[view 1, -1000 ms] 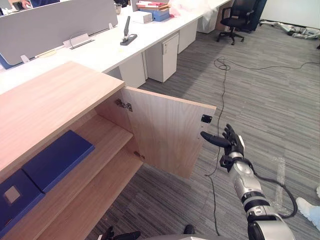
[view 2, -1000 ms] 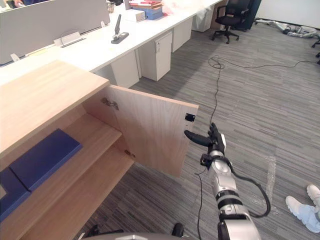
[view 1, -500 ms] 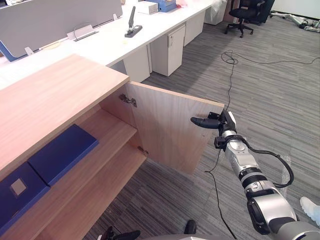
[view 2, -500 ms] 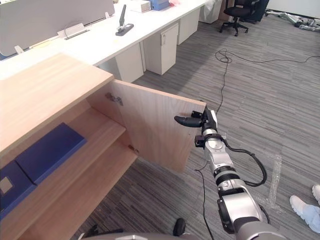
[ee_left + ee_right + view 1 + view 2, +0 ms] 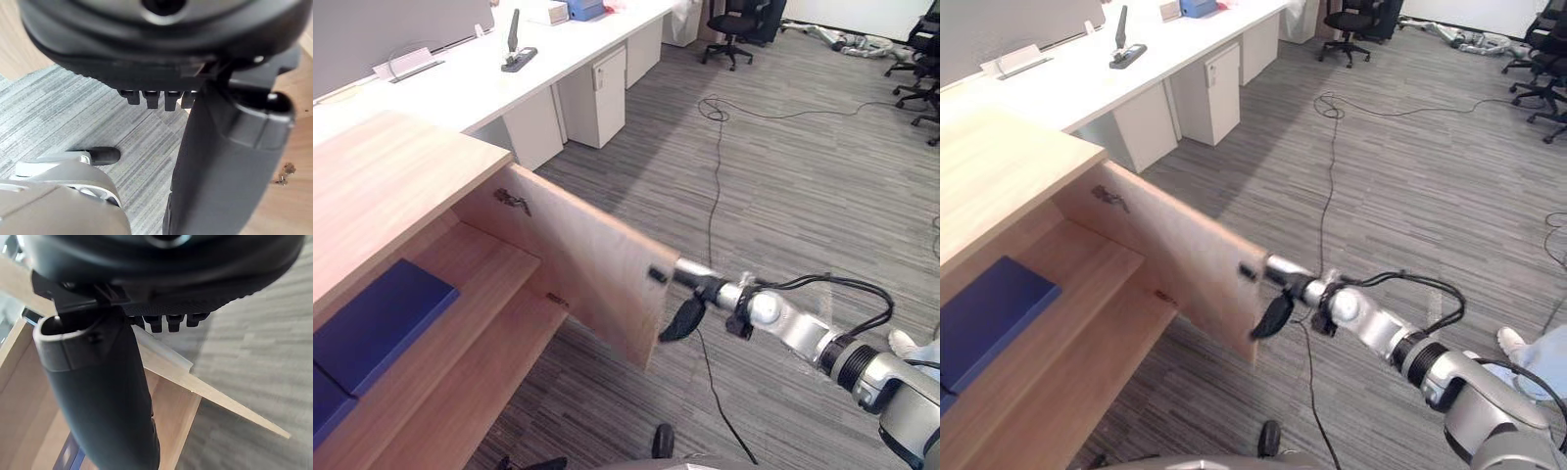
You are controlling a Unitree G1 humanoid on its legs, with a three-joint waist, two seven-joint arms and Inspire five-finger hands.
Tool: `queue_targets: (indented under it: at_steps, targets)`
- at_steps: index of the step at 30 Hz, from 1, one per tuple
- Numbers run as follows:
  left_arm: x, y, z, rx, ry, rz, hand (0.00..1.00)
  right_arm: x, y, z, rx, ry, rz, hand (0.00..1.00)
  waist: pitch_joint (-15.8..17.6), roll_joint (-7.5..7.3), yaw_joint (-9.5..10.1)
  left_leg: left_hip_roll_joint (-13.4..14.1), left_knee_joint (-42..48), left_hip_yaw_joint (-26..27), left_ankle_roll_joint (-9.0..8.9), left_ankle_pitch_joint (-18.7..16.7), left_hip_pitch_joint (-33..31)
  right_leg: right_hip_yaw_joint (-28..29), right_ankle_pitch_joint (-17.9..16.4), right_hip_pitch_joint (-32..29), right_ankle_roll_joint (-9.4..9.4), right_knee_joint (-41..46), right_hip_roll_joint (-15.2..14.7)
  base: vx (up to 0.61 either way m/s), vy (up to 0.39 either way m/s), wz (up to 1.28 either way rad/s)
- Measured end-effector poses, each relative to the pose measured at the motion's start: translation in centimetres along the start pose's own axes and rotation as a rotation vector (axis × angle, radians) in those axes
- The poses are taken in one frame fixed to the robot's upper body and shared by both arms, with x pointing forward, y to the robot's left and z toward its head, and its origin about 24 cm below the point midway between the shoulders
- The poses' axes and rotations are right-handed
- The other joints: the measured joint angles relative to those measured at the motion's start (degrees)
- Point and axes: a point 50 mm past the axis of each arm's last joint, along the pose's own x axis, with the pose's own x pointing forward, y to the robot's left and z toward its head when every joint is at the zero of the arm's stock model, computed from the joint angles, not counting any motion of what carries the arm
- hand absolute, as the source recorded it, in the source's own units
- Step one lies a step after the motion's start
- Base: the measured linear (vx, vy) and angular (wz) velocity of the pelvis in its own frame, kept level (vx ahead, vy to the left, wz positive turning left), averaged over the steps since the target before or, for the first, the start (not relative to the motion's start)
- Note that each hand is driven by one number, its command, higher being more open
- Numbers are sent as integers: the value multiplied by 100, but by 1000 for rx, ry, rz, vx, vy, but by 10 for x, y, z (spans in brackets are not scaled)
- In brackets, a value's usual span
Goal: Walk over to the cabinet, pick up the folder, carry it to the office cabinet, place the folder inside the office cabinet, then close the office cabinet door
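Observation:
The wooden office cabinet (image 5: pixel 382 186) stands at my left with its door (image 5: pixel 578 259) swung out. On its upper shelf lies a blue folder (image 5: pixel 377 323), with another blue one (image 5: pixel 321 403) beside it. My right hand (image 5: pixel 695 292) reaches out to the door's free edge by the small black catch (image 5: pixel 656 275). Its fingers are straight against the edge and its thumb (image 5: pixel 680 320) hangs down; it holds nothing. In the right wrist view the door edge (image 5: pixel 195 382) runs just past the thumb (image 5: pixel 102 396). My left hand (image 5: pixel 225 161) hangs low over the carpet, relaxed and empty.
A long white desk (image 5: pixel 440 88) with drawer pedestals (image 5: pixel 597 93) runs behind the cabinet. Black office chairs (image 5: pixel 734 29) stand at the far end. A black cable (image 5: pixel 717 166) trails across the grey carpet. A person's shoe (image 5: pixel 906 345) shows at the right edge.
The view has shifted. My right hand has moved up to the door's free edge and turned, so its thumb now points down. The door looks swung a little toward the cabinet.

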Motion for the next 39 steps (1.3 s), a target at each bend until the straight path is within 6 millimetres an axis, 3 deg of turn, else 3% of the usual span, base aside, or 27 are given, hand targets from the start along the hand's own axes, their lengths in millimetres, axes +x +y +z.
queue_targets:
  at_steps: [3,5,8,13,19,22,25,27,28,29,30,31,32,33,34,35,37,39]
  targets:
    - [2,-4,10,10,-25,-10,100,13,40,26,1,-118,252,100,-101,-114,124,75,-10,-33,-11,22,-70,-46,-21,-62,-35,0,75,-13,-63,6]
    - [2,-1,8,-19,-15,2,100,14,55,44,-22,-202,341,100,-151,-175,139,81,-4,-43,-11,21,-138,-61,-19,-117,-35,1,78,1,-11,5]
    - [1,8,0,-43,16,34,100,8,59,64,-44,-312,382,100,-228,-269,137,66,-4,-44,-16,18,-167,-65,14,-143,-40,9,61,10,10,0]
    - [1,19,-5,-57,37,66,100,3,55,67,-1,-342,379,100,-348,-410,155,32,0,-41,-28,11,-170,-49,71,-143,-64,19,24,39,45,0]
    - [4,12,9,-59,6,51,100,3,59,59,16,-305,396,100,-352,-411,278,3,46,-89,-36,1,-233,-59,103,-167,-48,18,-20,7,29,2]
    - [5,3,13,-64,-2,29,100,14,75,34,85,-210,402,100,-339,-371,374,-2,83,-171,-37,1,-277,-129,103,-162,-46,17,-44,10,7,13]
    - [2,-20,12,-46,0,-43,100,23,101,-19,143,31,357,100,-227,-173,413,-97,77,-532,6,18,-279,-483,8,19,36,55,-204,-3,42,65]
    - [0,-38,17,23,-36,-99,100,13,126,-71,259,269,245,100,-105,142,382,-310,86,-1310,195,10,-399,-1096,-624,-149,214,1093,-721,-32,143,145]
    - [-1,-43,18,42,-41,-115,100,8,133,-84,298,340,208,100,-116,206,376,-389,76,-1598,233,22,-456,-1212,-832,-229,261,1529,-905,-11,147,182]
    - [-2,-50,18,65,-48,-134,100,-3,146,-105,363,460,137,100,-110,290,362,-540,78,-2077,326,77,-543,-920,-1141,-486,199,2399,-1218,3,69,157]
    - [-2,-53,20,82,-57,-141,100,-9,151,-113,406,510,90,100,-98,337,362,-614,84,-2325,390,118,-591,-480,-1179,-642,180,2762,-1300,-4,13,203]
    - [-4,-54,20,113,-84,-154,100,-19,159,-129,520,601,-13,100,-82,448,343,-694,177,-2869,347,198,-803,883,-1395,-958,169,3296,-1142,4,-75,237]
    - [-4,-46,26,125,-131,-144,100,-28,167,-142,680,689,-134,100,-66,375,281,-904,330,-3436,275,229,-1077,2184,-1742,-915,593,3159,-886,21,-103,248]
    - [-4,-41,29,125,-153,-138,100,-32,171,-147,750,733,-190,100,-52,217,282,-1084,395,-3652,191,282,-1178,2487,-1874,-755,828,2897,-935,46,-149,229]
    - [-4,-38,29,114,-151,-129,100,-45,177,-159,876,830,-300,100,13,298,432,-1179,533,-4007,83,310,-1351,2310,-2015,-549,1005,2696,-982,48,-143,172]
    - [-4,-28,19,86,-124,-104,100,-57,189,-166,962,913,-362,100,1,394,518,-1143,527,-4264,22,339,-1406,1961,-2040,-389,981,2542,-981,48,-149,146]
    - [-5,-13,4,39,-73,-51,100,-68,206,-168,1048,979,-413,100,-36,451,536,-1116,513,-4590,-1,354,-1371,1526,-2066,-57,938,2331,-973,71,-127,112]
    - [-7,3,-12,-17,-23,9,100,-73,224,-166,1170,1019,-503,100,-79,382,651,-994,365,-4782,-35,375,-1235,1207,-2037,317,878,1972,-889,103,-141,76]
